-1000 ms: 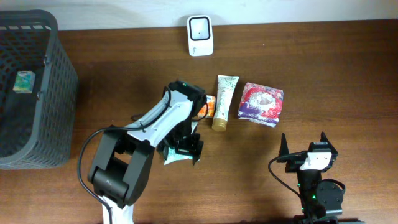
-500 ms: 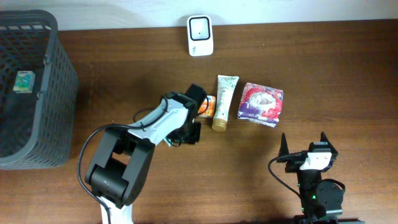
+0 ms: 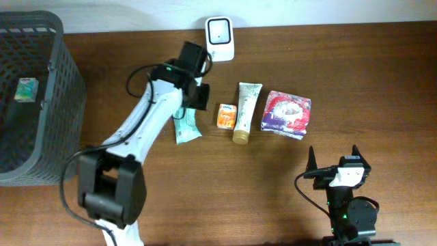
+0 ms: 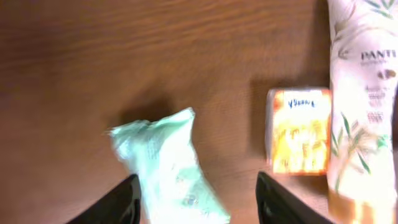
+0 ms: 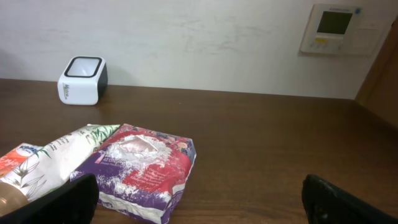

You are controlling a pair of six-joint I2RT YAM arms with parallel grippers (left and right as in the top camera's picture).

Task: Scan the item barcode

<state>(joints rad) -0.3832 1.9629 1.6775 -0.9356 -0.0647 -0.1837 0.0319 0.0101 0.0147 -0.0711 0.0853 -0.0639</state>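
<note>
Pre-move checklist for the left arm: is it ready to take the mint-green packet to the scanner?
1. Grip on the mint-green plastic packet: not ok. It lies between the open fingers of the left gripper, with a gap on one side.
2. Barcode on the packet located: cannot tell, the print is blurred.
3. White box-shaped scanner at the back of the wooden table, nothing covering it: ok.
4. Small orange carton apart from the packet: ok.
5. Right gripper open and away from the items: ok.
</note>
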